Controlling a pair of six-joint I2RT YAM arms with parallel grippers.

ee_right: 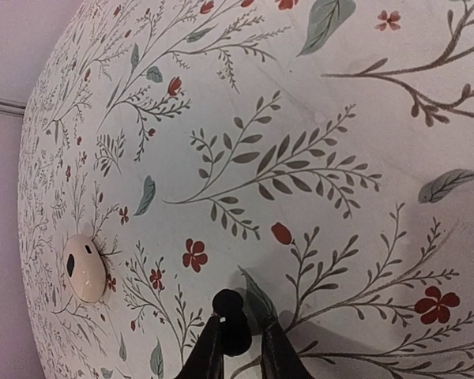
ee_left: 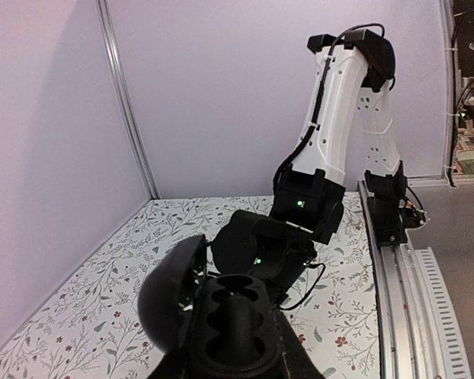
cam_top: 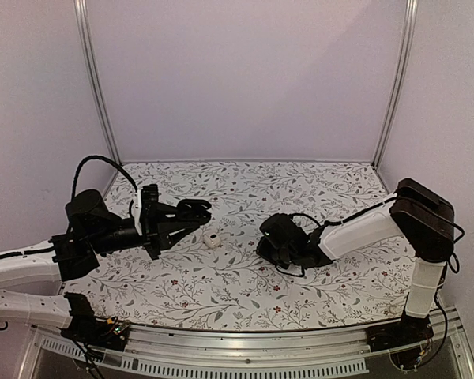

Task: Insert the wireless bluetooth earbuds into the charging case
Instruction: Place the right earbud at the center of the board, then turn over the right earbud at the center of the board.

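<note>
The charging case (ee_left: 231, 324), black and oval, is held above the mat with my left gripper (ee_left: 237, 366) shut on its base. Its lid (ee_left: 170, 304) hangs open to the left and the dark sockets face up. From above, the case (cam_top: 194, 209) sits at the tip of the left gripper (cam_top: 188, 217). My right gripper (cam_top: 267, 242) is down at the mat right of centre. In the right wrist view one small black earbud (ee_right: 229, 304) lies between the tips of the right gripper (ee_right: 241, 332). It touches the left finger, and a narrow gap separates it from the right finger.
A small cream oval case (cam_top: 213, 240) with two dark marks lies on the floral mat (cam_top: 245, 292) between the two grippers; it also shows to the left as the cream case (ee_right: 84, 267). The right arm (ee_left: 340, 118) rises beyond the held case. White walls close the back and sides.
</note>
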